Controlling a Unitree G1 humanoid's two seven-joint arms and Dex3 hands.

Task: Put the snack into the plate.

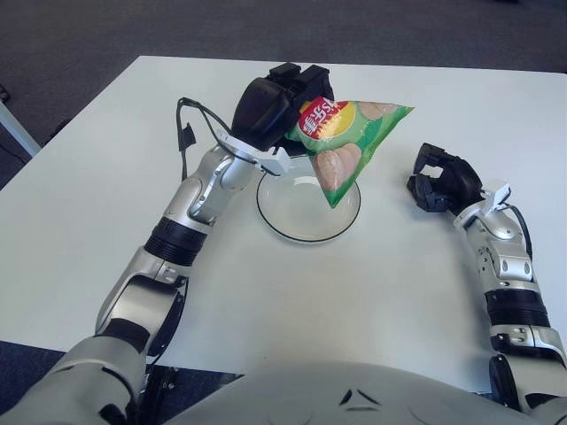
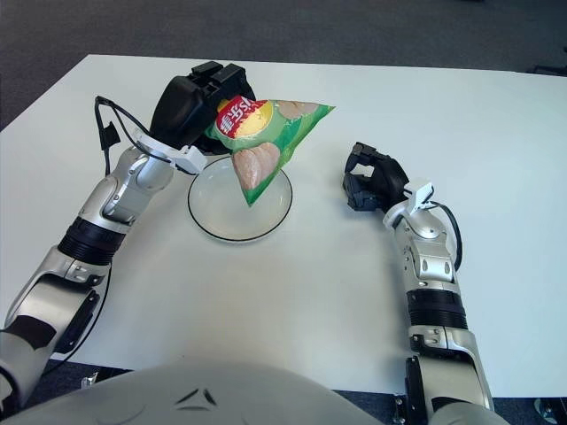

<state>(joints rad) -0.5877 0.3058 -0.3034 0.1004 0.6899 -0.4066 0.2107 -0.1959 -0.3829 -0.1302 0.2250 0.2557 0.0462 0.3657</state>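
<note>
A green snack bag (image 1: 345, 142) with a red and yellow label hangs tilted over the white, dark-rimmed plate (image 1: 282, 223), its lowest corner pointing down into the bowl of the plate. My left hand (image 1: 283, 102) is shut on the bag's left end, above the plate's far left rim. My right hand (image 1: 440, 184) shows to the right of the plate, fingers curled and holding nothing.
The white table (image 1: 106, 177) spreads widely around the plate. A black cable (image 1: 188, 133) loops off my left forearm. Dark carpet (image 1: 89, 35) lies beyond the table's far edge.
</note>
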